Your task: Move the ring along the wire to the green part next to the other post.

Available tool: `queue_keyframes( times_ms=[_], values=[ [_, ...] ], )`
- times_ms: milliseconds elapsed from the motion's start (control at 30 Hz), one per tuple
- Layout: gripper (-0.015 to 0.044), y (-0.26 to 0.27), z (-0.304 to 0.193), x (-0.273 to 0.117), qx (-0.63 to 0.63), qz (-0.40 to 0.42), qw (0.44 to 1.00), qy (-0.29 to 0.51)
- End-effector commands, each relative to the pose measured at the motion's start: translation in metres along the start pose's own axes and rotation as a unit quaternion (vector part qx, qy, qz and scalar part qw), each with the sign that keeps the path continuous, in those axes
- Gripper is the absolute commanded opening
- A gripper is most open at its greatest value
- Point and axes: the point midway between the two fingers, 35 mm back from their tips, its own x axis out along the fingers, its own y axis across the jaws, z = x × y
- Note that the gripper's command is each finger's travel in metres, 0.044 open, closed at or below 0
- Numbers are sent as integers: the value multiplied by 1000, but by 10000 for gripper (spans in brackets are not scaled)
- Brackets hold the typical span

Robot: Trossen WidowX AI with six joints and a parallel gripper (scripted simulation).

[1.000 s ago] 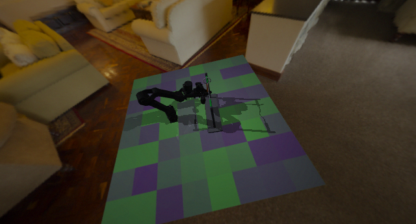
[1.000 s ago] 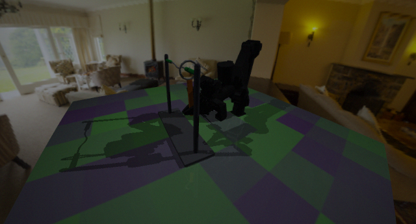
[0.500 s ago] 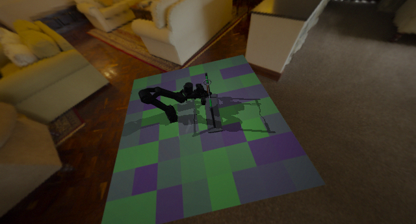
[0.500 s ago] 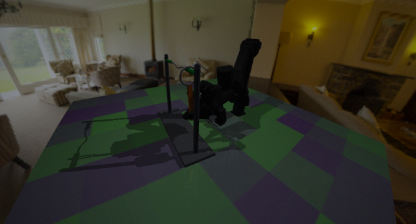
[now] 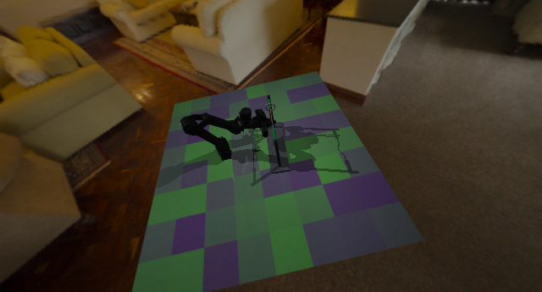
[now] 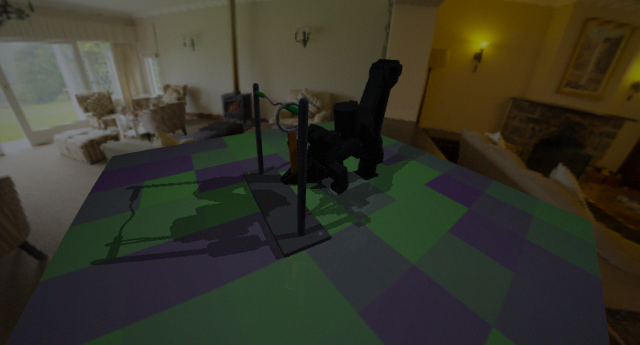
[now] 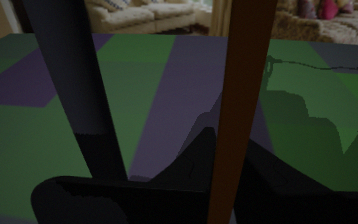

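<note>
- Far left of the near post [image 5: 268, 97] [image 6: 302, 185] [image 7: 72, 75]: far post [image 6: 258, 135], dark, smooth, cylindrical.
- Between posts: wire [image 6: 272, 103], thin, grey, bent, green-ended.
- Just left of the near post: ring [image 5: 266, 108] [image 6: 278, 119], round, at the nearer green part.
- Beneath: flat orange handle [image 6: 293, 152] [image 7: 241, 95], clenched by the gripper [image 5: 271, 123] [image 6: 295, 178] [image 7: 218, 136].
- Carrying step, seemingly; start or finish unclear. Next: centre ring before grey, or release.

Landmark: patchwork-topped table [image 5: 254, 216] [image 6: 425, 290] [image 7: 130, 85] | beyond it, exterior view: dark stove [image 6: 236, 105], wall lamp [image 6: 478, 55] lit yellow, framed picture [image 6: 595, 60] over stone fireplace [image 6: 545, 130] | off its far edge, top view: white sofa [image 5: 271, 30] on reddish rug [image 5: 157, 61]
</note>
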Motion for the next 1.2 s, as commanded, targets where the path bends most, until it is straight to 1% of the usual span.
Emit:
queue_keyframes(
  times_ms=[0,267,1000,1167],
  values=[
    [-45,0,0,0,0,0,1000,0],
    [160,0,0,-1,0,0,1000,0],
    [160,0,0,-47,2,-3,1000,2],
    [160,0,0,-50,2,-3,1000,2]
  ],
)
